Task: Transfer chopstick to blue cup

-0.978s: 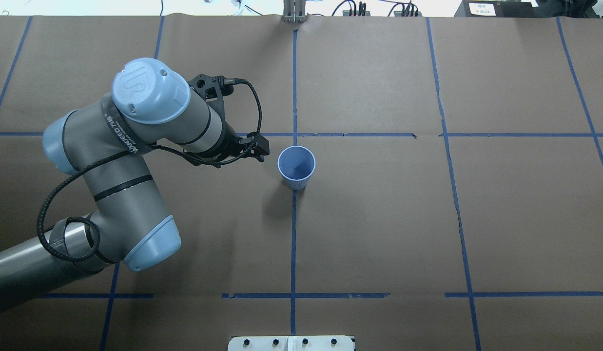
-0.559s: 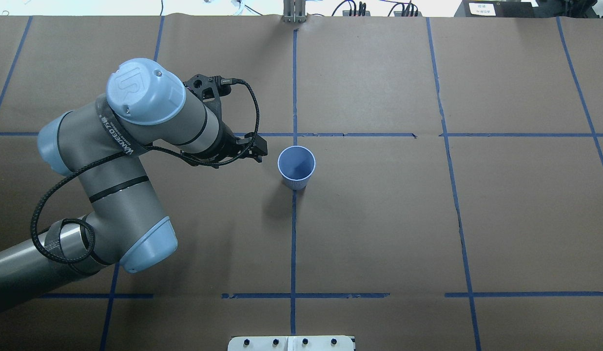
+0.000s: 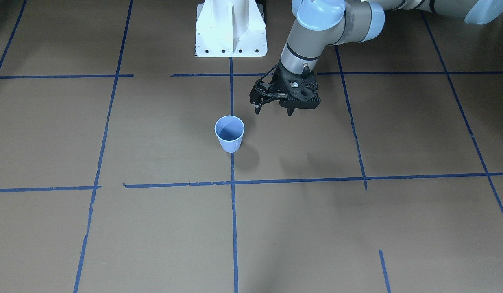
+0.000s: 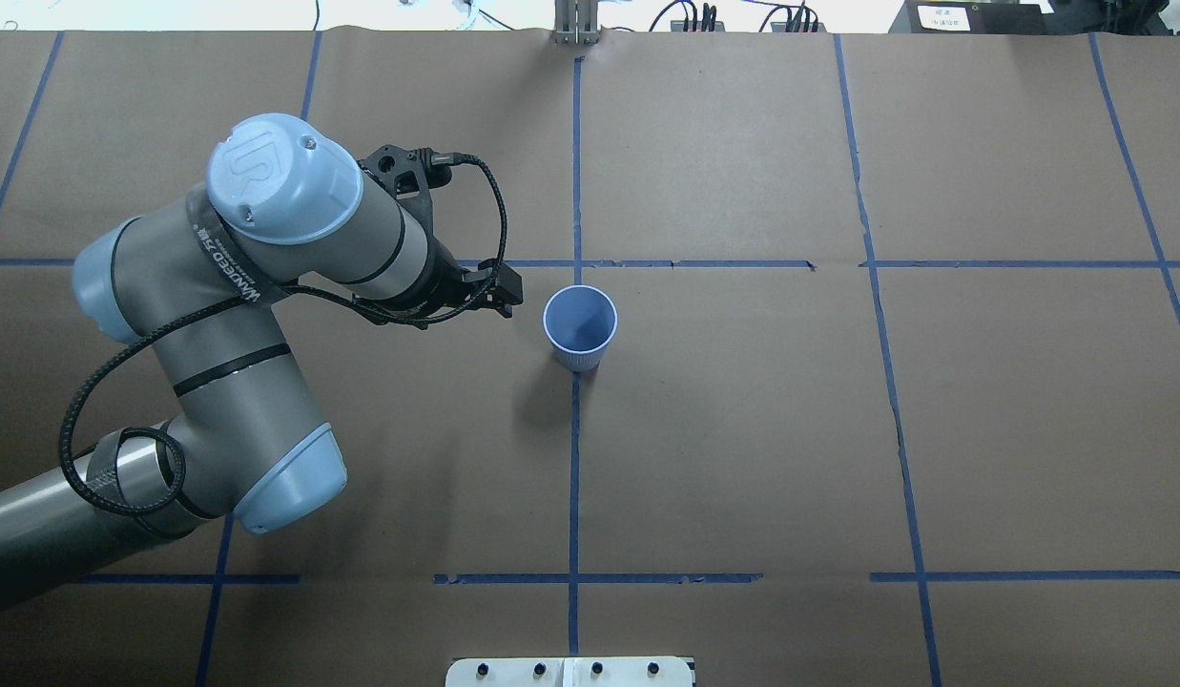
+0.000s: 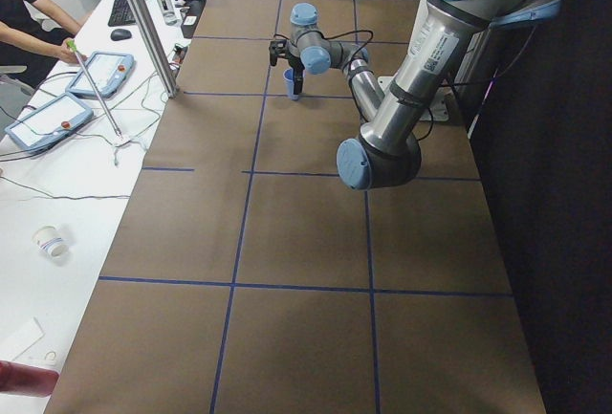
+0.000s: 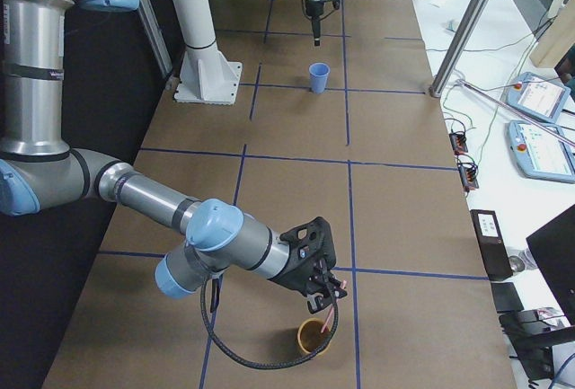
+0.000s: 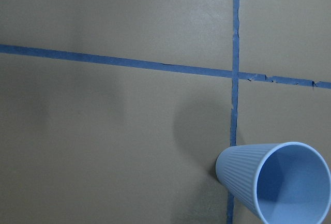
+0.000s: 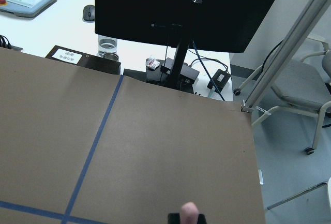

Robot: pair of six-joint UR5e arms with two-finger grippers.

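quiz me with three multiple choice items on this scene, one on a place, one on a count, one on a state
1. The blue cup is:
A upright and empty
B tipped over
C upside down

2. The chopstick is:
A inside the blue cup
B lying beside the blue cup
C held by the right gripper at the orange cup

3. Cups on the brown table in the exterior right view:
A one
B two
C four

Answers:
1 A: the left wrist view looks into its bare inside.
2 C: the exterior right view shows it hanging from that gripper to the orange cup's rim.
3 B: only the blue one and the orange one stand there.
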